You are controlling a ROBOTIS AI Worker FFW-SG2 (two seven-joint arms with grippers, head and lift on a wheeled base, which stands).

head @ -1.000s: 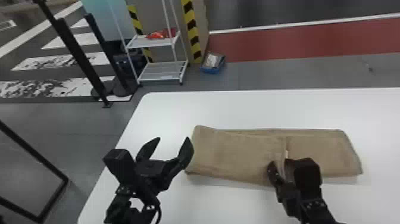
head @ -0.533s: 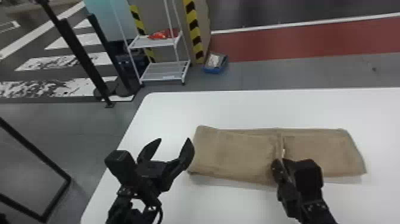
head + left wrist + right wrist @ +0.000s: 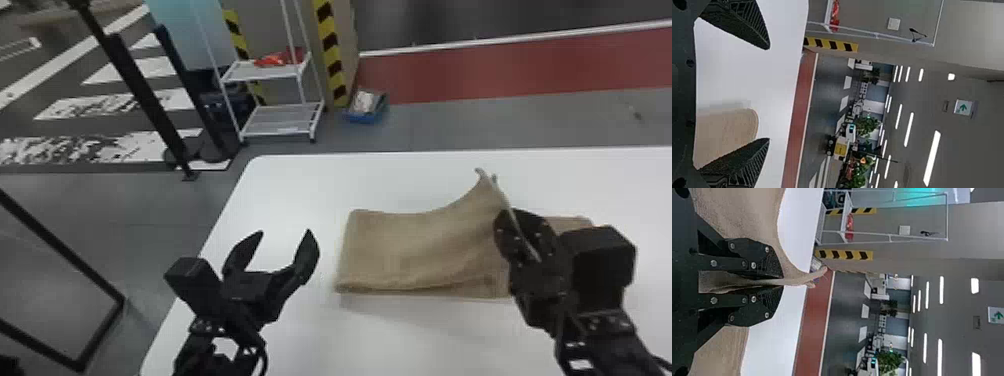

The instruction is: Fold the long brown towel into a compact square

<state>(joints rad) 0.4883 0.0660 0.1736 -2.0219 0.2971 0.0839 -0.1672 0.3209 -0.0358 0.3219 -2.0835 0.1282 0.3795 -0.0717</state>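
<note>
The towel (image 3: 420, 245) lies on the bench (image 3: 425, 340), one end raised, pinched in the right fingers (image 3: 768, 282); the left fingers (image 3: 272, 255) are spread, empty. Soft and floppy, it'd best be gripped through both layers, near a corner.

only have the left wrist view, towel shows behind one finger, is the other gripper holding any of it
Observer: Yes, the right gripper is shut on a raised part of the towel.
Operator: how does it run from there
Observer: In the head view it slopes down to its left end on the table.
Operator: is my gripper touching that end
Observer: No, the head view shows a gap between it and the left gripper.
</note>
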